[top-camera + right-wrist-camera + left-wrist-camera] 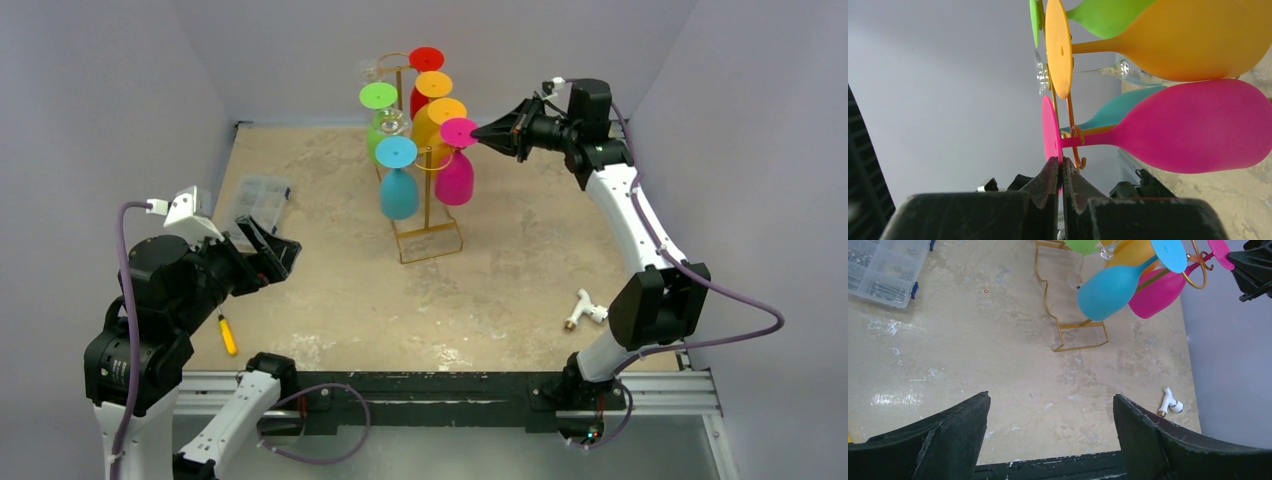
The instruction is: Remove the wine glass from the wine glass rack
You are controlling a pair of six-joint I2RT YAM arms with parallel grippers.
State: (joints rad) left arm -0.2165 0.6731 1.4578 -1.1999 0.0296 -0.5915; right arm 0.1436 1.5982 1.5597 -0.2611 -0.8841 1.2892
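Observation:
The gold wire wine glass rack (pixel 430 238) stands at the back middle of the table, its base (pixel 1074 336) and a curled hook (pixel 1076 136) also showing in the wrist views. A pink wine glass (pixel 455 178) hangs upside down from its right hook. My right gripper (pixel 481 130) is shut on the edge of this glass's round foot (pixel 1050 127), pinched between the jaws (pixel 1061 161). Blue (pixel 399 193), green (pixel 378 96), orange (pixel 437 115), red (pixel 426 60) and clear (pixel 390 122) glasses hang on the other arms. My left gripper (pixel 272 250) hovers open and empty at the left (pixel 1051 397).
A clear plastic parts box (pixel 258 200) lies at the left, behind the left gripper. A yellow screwdriver (pixel 228 335) lies near the left arm's base. A white pipe fitting (pixel 583 310) rests on the table by the right arm. Grey walls enclose the table.

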